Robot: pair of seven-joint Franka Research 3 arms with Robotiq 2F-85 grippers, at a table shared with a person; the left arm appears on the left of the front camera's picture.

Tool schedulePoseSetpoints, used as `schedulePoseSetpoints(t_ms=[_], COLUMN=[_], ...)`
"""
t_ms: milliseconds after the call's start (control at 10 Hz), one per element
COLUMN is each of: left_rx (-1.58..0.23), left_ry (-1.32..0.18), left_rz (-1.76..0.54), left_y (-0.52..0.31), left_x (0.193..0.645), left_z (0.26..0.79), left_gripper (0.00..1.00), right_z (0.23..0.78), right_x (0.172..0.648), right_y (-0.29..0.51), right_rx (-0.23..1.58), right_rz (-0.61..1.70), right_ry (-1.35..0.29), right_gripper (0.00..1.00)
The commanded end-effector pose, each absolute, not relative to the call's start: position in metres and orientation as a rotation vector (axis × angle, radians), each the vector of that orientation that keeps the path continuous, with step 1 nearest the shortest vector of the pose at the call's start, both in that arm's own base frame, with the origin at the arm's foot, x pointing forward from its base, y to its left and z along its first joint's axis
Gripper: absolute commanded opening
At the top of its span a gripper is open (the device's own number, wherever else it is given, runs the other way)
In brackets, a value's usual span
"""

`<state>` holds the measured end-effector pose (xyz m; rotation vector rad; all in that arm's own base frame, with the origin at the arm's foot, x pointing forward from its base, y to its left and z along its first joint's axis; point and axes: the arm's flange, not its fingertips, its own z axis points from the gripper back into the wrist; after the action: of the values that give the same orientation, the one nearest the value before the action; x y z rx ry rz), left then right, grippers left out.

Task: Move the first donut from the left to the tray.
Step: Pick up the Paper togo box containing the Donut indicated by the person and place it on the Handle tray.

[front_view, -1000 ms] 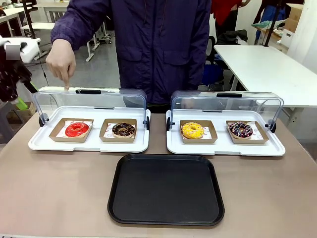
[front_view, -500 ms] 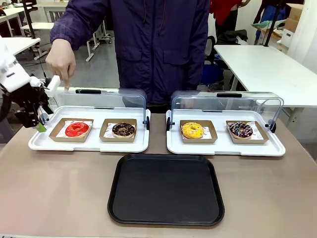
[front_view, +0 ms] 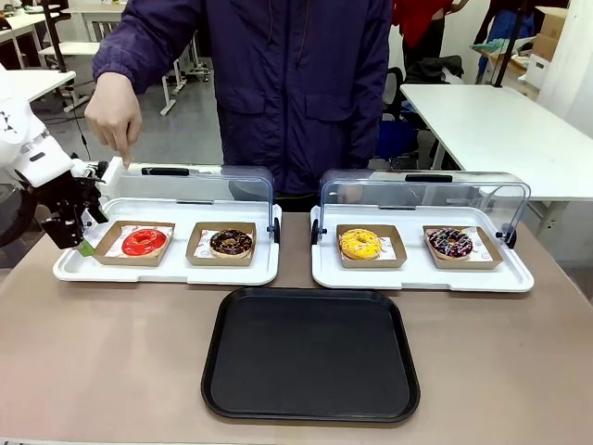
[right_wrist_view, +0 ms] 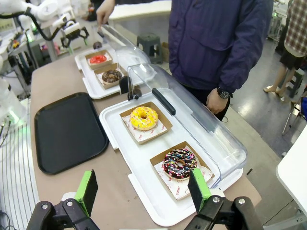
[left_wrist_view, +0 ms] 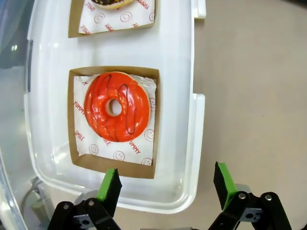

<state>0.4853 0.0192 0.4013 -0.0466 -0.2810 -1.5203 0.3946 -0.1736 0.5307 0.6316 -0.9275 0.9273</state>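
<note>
Step in hand: approach to the first donut from the left (left_wrist_view: 103, 117); nothing is gripped yet.
Target location: the red-glazed ring sits in a brown cardboard tray (left_wrist_view: 76, 158) at the left end of the left white display tray (left_wrist_view: 172, 96), with a chocolate donut (front_view: 231, 242) at its 3 o'clock in the front view.
Left gripper (left_wrist_view: 166, 184): jaws wide apart and empty. In its wrist view, one pad hangs by the near corner of the cardboard tray and the other over the bare table, so they straddle the display tray's rim.
Correction needed: judged from the wrist view, shift toward 11 o'clock until the cardboard tray is centred between the pads.
Grip advice: take the cardboard rather than the glaze, which looks soft and likely to smear. Keep it level.
Overhead clearance: the clear lid (front_view: 171, 190) stands raised at 12 o'clock of the donut, and the person's hand (front_view: 113, 113) is above its left end. Come in low from the open front.
Destination: the black tray (front_view: 310, 352) lies at 4 o'clock of the donut in the front view.
Right gripper (right_wrist_view: 143, 191): jaws apart, empty, well clear of the work.
</note>
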Motion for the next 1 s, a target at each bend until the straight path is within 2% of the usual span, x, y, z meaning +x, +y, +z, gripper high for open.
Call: schedulePoseSetpoints(t_ms=[0,900], left_rx=[-0.051,0.096], left_ry=[-0.275,-0.216], left_rz=[-1.52,-1.598], left_y=[0.019,0.011], left_x=[0.486,0.506], left_z=[0.397,0.34], left_gripper=[1.0,1.0], right_z=[0.531,0.531], right_x=[0.397,0.397], right_y=[-0.173,-0.173], right_rx=[0.637,0.637], right_rz=[0.943,0.943], right_ry=[-0.964,-0.964], right_gripper=[1.0,1.0])
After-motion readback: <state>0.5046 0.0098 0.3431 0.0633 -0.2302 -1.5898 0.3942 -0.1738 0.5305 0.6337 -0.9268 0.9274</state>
